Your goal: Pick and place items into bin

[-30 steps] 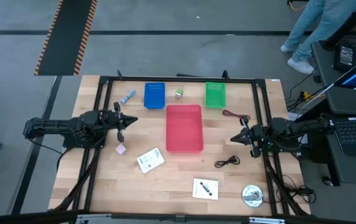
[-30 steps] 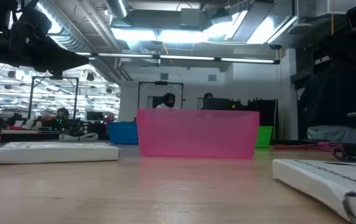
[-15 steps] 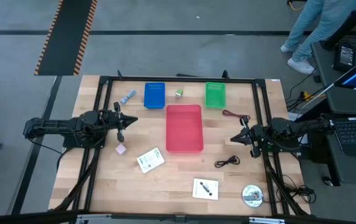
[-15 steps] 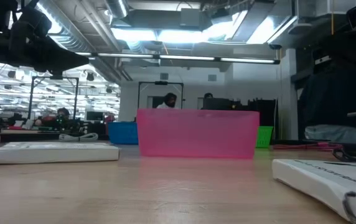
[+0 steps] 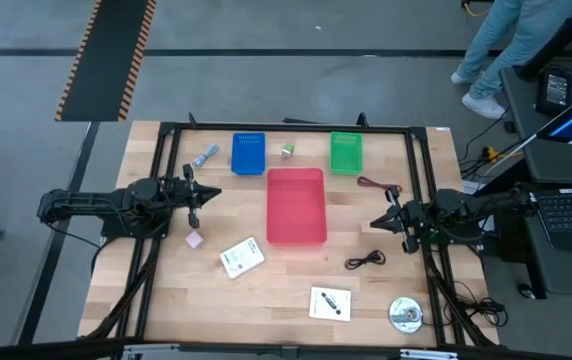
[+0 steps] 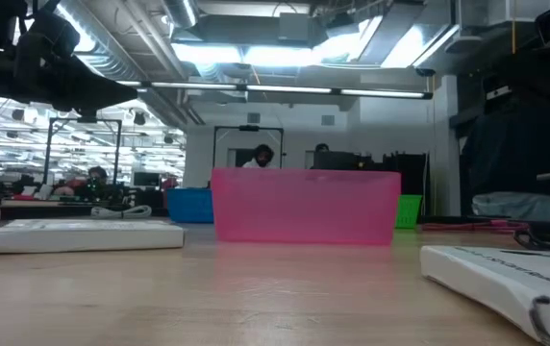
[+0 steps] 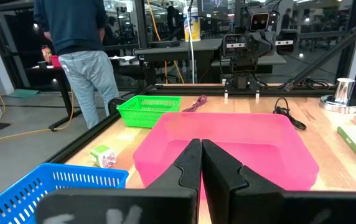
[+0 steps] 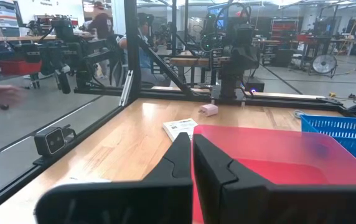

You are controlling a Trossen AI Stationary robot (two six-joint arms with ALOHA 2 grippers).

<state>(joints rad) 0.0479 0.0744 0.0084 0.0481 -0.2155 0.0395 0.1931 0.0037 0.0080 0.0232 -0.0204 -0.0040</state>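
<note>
Along the frame's bottom we see the disc, card, packet and black cable; mid-frame, both grippers flank the pink bin, jaws closed, empty; beyond lie red cable and blue-grey cable.

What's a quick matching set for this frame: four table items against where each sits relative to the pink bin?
Items:
1. small pink block
2. black coiled cable
3. round silver disc
4. blue-grey cable

Places:
A. near right corner of the table
B. far left, beside the blue tray
C. left of the pink bin, by the left gripper
D. right of the bin's near end

Pairs: 1-C, 2-D, 3-A, 4-B
</note>
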